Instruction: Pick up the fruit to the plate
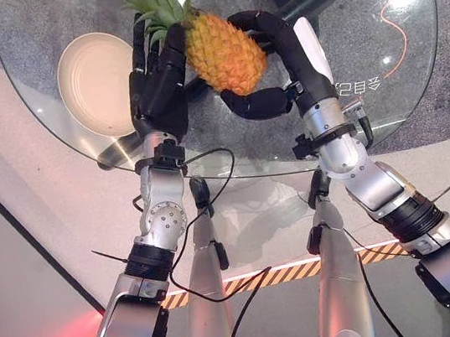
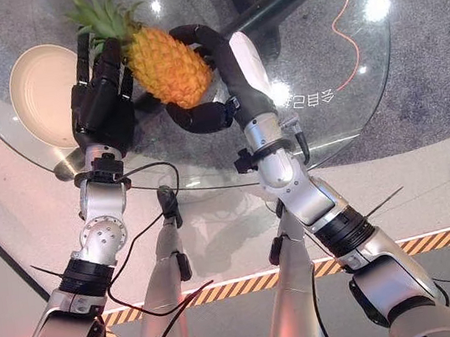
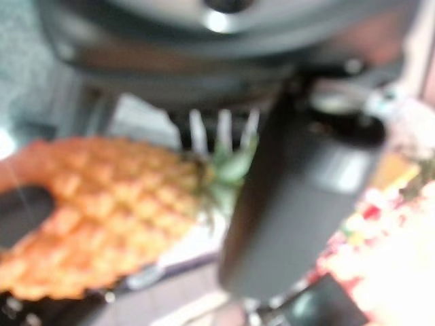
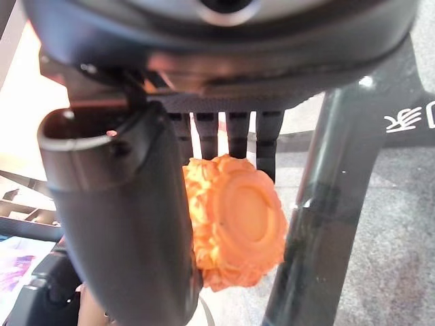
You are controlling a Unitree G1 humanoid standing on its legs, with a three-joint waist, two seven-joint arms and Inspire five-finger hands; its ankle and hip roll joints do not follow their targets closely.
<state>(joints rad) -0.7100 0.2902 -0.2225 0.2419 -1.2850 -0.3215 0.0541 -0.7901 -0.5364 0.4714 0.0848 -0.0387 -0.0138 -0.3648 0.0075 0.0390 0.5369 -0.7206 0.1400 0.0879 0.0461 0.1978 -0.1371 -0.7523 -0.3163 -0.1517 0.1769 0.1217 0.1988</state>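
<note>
left eye view: orange plastic pineapple (image 1: 223, 50) above the round glass desk (image 1: 388, 123), right hand (image 1: 264, 61) curled round its base, left hand (image 1: 157, 81) flat-fingered by the leafy crown; long axis points past the cream round plate (image 1: 93, 82) on the left.

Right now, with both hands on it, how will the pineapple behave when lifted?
The pineapple looks stiff and probably light. Its rounded body may roll; the right robot hand curls around its base, while the left robot hand steadies its crown end.

I count one pineapple (image 1: 224, 51), held between my two hands, and one round cream plate (image 1: 95, 84) just beyond my left hand (image 1: 157, 85), the plate on one glass table (image 1: 376, 44).
</note>
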